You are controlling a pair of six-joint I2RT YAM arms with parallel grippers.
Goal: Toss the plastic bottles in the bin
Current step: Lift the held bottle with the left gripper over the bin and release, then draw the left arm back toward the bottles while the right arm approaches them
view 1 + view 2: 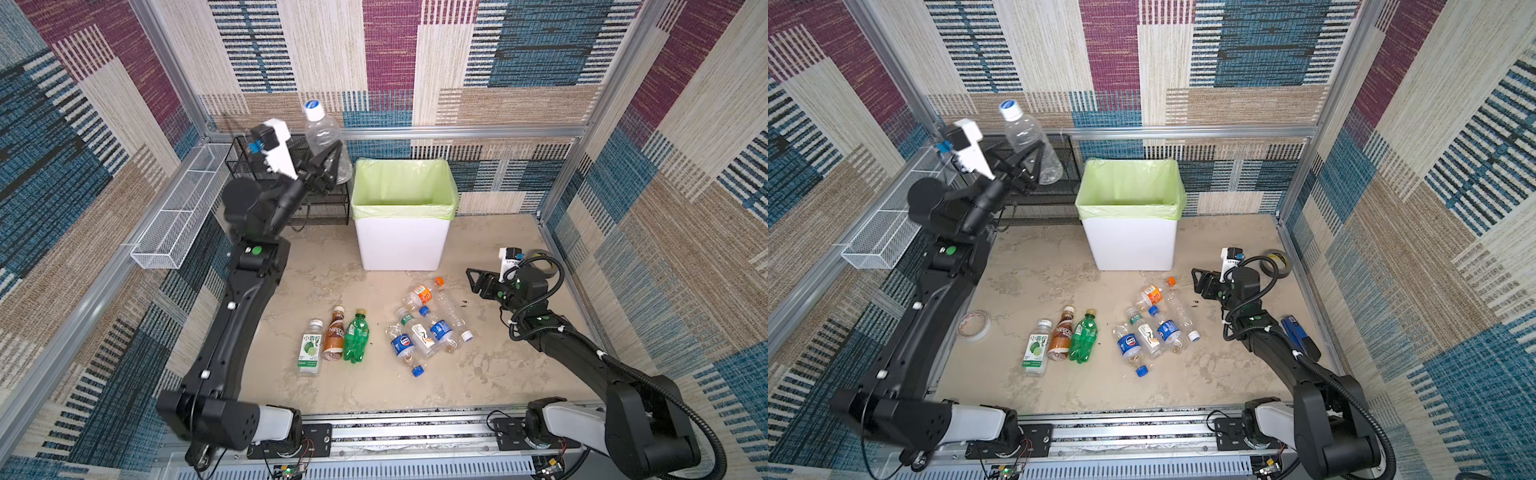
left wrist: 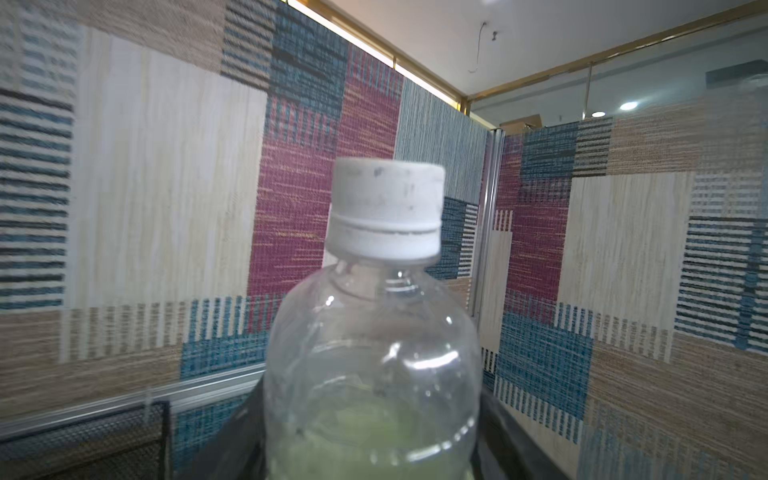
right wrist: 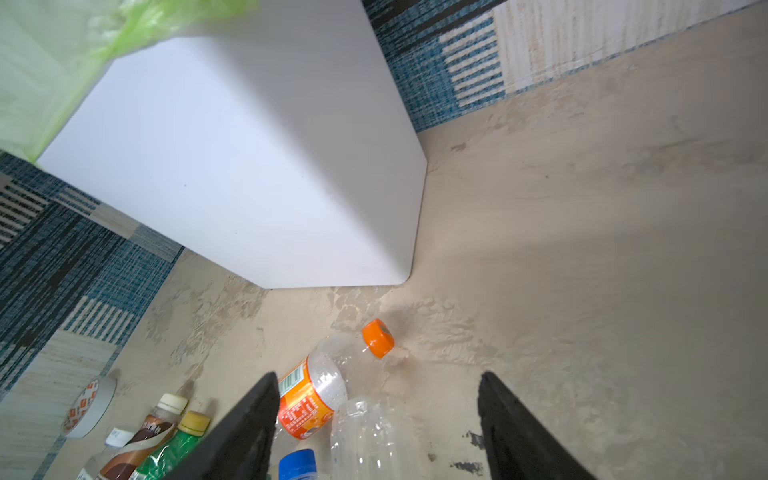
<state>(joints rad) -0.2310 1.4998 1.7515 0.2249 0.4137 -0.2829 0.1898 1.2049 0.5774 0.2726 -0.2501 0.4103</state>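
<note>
Left gripper [image 1: 332,164] is hanging raised at the back left, in front of the black mesh rack [image 1: 328,208]. A clear bottle [image 1: 323,135] is sitting between its jaws, roughly upright, with its white cap [image 1: 314,109] pointing up. The jaws are flanking the bottle's lower body on both sides. Whether they are pressing on it or standing just clear of it, I cannot tell. In both top views this bottle is showing just left of the bin [image 1: 401,245], beside the green-bagged rim and not over the opening. In the left wrist view it is filling the middle of the frame.

Right gripper [image 3: 379,374] is hovering low over the table [image 1: 316,282], jaws spread wide and gripping nothing. The orange-capped bottle [image 3: 320,386] is lying on its side ahead of it, apart from the fingers, cap toward the bin. Other bottles are lying in front of the bin: a row of three [image 1: 334,340] and, to its right, a loose heap [image 1: 419,336].
</note>
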